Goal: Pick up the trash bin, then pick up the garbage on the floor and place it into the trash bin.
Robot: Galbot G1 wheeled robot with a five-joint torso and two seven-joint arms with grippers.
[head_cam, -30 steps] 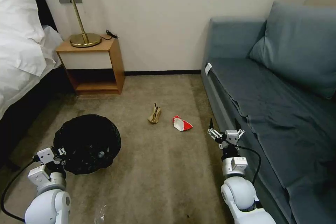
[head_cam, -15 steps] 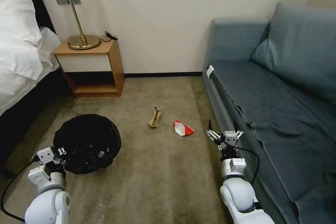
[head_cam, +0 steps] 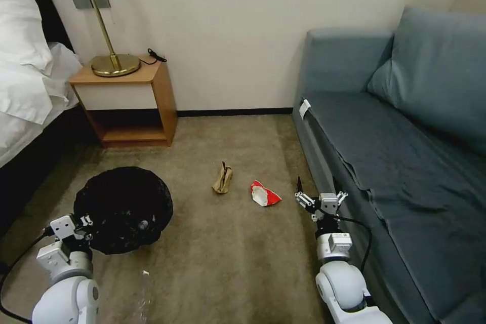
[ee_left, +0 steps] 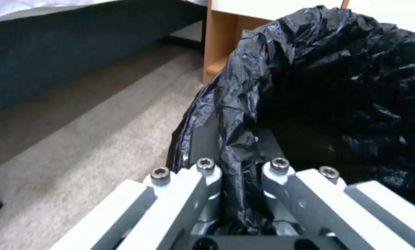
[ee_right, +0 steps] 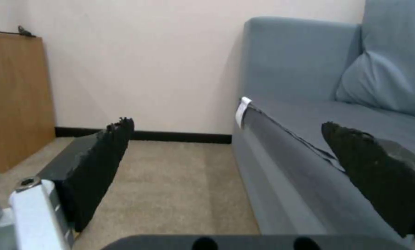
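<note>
L gripper (head_cam: pixel 87 224) is clamped on the near rim of the bin (head_cam: pixel 123 207), fingers pinching the black bag (ee_left: pixel 282 90) folded over that rim; in the L wrist view the bag bunches up between the two fingers. Bin sits at approx 8 o'clock from the head-view centre, just ahead of the L arm, bag lining dark and crinkled inside.

R gripper (head_cam: pixel 318 193) hangs low at approx 4 o'clock, fingers spread wide apart w/ nothing between them, just beside the front edge of the sofa (head_cam: pixel 405 136). R wrist view shows both black pads w/ bare carpet (ee_right: pixel 179 180) between.

Garbage on the carpet: red-and-white carton (head_cam: pixel 263 194) at 9 o'clock from the R gripper, near but not touching. Tan scrap (head_cam: pixel 223 178) just beyond it at 10 o'clock, standing up a bit. A clear wrapper bit (head_cam: pixel 143 299) lies near the L arm at 7 o'clock.

Nightstand (head_cam: pixel 129 104) w/ lamp (head_cam: pixel 96 15) at 11 o'clock, bed (head_cam: pixel 25 76) far L.
</note>
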